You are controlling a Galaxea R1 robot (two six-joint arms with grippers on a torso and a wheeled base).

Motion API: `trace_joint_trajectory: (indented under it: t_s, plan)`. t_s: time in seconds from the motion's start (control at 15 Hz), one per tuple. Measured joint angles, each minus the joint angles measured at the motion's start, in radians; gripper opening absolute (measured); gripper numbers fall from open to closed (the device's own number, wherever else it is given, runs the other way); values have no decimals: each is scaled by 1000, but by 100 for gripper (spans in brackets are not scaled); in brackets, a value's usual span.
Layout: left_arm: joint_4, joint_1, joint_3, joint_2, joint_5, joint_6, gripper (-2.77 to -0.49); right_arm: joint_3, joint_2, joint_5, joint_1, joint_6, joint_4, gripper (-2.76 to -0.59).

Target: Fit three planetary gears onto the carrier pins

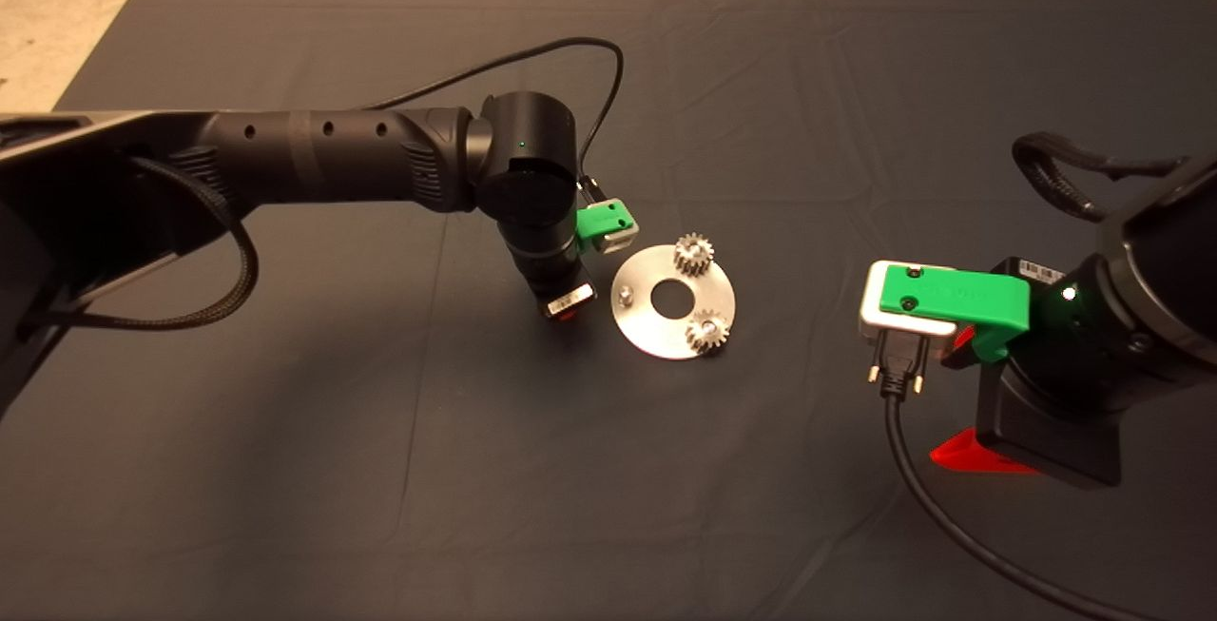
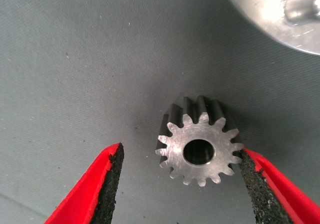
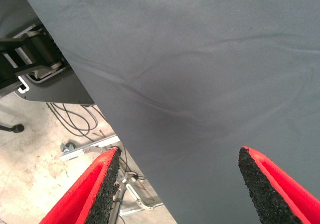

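Note:
The round metal disc [image 1: 656, 321] lies mid-mat. Two planetary gears sit on carrier pins, one on its far side [image 1: 694, 253] and one on its near right side [image 1: 707, 329]. A third pin [image 1: 626, 295] stands bare on the disc's left side. My left gripper [image 1: 563, 307] points straight down just left of the disc. In the left wrist view the left gripper [image 2: 181, 151] is open around a third gear [image 2: 199, 144] lying flat on the mat. One pad [image 2: 252, 184] touches its teeth, while the other pad [image 2: 111, 179] stands apart from it. The disc's rim [image 2: 270, 19] shows beyond it.
My right gripper [image 1: 960, 402] waits at the right edge of the mat, open [image 3: 180, 184] with nothing between its fingers, over the mat's edge. Its cable [image 1: 927, 497] trails across the near right of the mat. Floor and metal framing [image 3: 85, 146] show beyond.

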Motion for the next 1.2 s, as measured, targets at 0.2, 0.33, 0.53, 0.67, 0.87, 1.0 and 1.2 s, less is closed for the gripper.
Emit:
trace_joint_trajectory:
  t_s: [0.2, 0.33, 0.53, 0.67, 0.87, 1.0, 1.2]
  plan:
    - [0, 3, -8, 0, 0, 3, -164, 3, 1, 0, 0, 0, 0, -160]
    - [-1, 3, -15, 0, 0, 3, -164, 3, 1, 0, 0, 0, 0, -160]
    - [0, 7, -22, 1, 0, 3, -164, 3, 2, 0, 0, 0, 0, -160]
    - [3, 13, -23, 1, 0, 3, -164, 4, 1, 0, 0, 0, 0, -160]
    - [3, 14, -25, 1, 0, 3, -173, 6, 1, 0, 0, 0, 0, -160]
    - [3, 14, -25, 2, 0, 3, -173, 6, 1, 0, 0, 0, 0, -160]
    - [3, 14, -35, 5, 0, 3, -182, 6, 2, 0, 0, 0, 0, -160]
